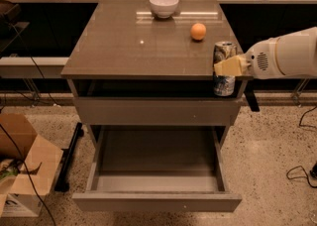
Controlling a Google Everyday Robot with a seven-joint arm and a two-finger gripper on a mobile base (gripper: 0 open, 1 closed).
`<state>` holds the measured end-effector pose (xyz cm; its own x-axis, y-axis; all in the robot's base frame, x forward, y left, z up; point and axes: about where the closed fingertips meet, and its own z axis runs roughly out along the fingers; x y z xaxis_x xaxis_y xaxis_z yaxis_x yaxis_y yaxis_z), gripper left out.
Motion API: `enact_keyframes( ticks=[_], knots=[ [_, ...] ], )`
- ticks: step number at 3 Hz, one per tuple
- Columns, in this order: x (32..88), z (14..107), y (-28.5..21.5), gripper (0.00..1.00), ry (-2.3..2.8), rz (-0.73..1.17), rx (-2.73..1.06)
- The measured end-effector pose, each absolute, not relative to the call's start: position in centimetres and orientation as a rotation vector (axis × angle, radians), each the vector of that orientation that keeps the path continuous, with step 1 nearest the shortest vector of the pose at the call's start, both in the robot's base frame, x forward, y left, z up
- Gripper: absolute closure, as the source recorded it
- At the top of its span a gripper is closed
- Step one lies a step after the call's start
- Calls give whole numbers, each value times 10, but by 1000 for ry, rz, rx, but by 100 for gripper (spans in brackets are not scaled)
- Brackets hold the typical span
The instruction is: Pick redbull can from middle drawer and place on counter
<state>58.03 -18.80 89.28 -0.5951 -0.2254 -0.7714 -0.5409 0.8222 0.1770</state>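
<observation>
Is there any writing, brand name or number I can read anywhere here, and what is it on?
Nothing readable.
The redbull can, held by the tool at the right edge of the counter: print too blurred.
The cardboard box on the floor: markings too blurred.
</observation>
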Motion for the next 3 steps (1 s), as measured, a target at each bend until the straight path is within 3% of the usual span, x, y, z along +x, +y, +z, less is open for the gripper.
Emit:
enact_keyframes(
  ticks=[1, 3],
  knots=[
    [594, 911, -179, 100, 2161, 465, -611],
    [666, 954, -108, 100, 1988, 488, -750]
  ],
)
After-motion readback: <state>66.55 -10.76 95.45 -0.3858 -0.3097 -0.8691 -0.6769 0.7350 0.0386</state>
